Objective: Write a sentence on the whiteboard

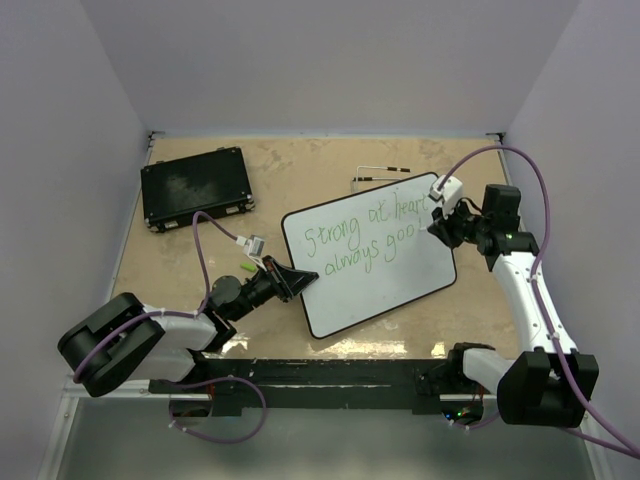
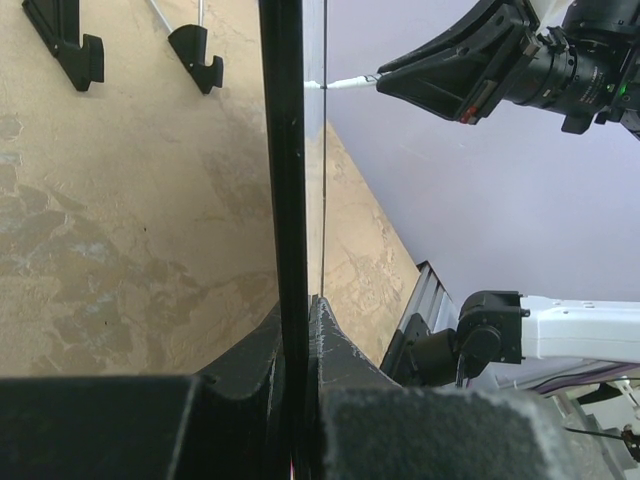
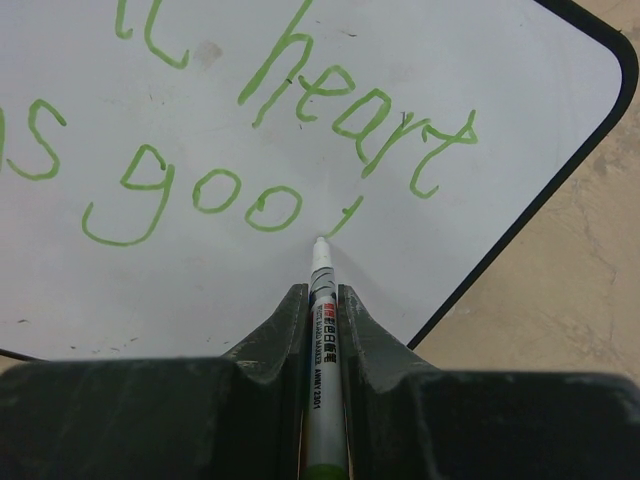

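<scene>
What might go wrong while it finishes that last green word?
The marker is pinched only between the right gripper's fingertips, so pressing down could tilt it and spoil the unfinished last letter of the sentence. The left gripper clamps the whiteboard at just one edge, so a firm stroke might swivel the board and skew the line.

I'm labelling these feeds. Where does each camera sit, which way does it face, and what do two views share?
Top external: above and behind the robot, looking down at the whiteboard; left arm and right arm show.
Left wrist: on the left arm, looking along the left claw, shut on the whiteboard's rim; right arm beyond.
Right wrist: on the right arm, looking down the right claw, shut on the marker, at the sentence.
Shared: top and right wrist both show the sentence.
</scene>
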Available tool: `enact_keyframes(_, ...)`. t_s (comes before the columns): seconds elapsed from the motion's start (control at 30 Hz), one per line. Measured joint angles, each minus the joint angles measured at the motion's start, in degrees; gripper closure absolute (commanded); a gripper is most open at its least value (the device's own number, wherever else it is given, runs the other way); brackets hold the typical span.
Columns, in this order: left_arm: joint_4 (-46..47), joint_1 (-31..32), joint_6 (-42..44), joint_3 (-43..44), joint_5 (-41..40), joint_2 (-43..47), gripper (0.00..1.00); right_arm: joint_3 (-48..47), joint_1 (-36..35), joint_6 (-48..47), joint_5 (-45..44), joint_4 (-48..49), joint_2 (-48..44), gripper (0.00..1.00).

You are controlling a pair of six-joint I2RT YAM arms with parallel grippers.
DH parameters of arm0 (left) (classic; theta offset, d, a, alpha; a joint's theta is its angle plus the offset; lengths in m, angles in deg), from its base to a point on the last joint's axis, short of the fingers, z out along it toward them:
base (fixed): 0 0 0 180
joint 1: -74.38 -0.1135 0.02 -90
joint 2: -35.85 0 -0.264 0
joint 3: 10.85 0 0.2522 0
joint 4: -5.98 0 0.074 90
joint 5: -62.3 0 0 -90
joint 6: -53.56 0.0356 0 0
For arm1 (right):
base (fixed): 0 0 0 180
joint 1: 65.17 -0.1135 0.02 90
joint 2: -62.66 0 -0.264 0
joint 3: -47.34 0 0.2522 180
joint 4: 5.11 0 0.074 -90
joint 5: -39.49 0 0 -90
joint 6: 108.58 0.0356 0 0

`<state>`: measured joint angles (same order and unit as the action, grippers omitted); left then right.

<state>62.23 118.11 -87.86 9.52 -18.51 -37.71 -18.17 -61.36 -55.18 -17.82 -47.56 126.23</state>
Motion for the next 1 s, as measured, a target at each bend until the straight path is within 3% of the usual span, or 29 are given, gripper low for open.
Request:
enact_keyframes(0.47, 0.22, 0.0, 0.02, 0.0, 0.17, -0.15, 1.0, 0.0, 0.0, 2.75, 0.87, 3.67, 0.02, 1.0)
enact_keyframes(1.0, 0.22, -0.11, -0.26, 0.0, 0.13, -0.33, 1.0, -0.09, 0.0, -1.7, 2.27, -2.36, 0.5, 1.0)
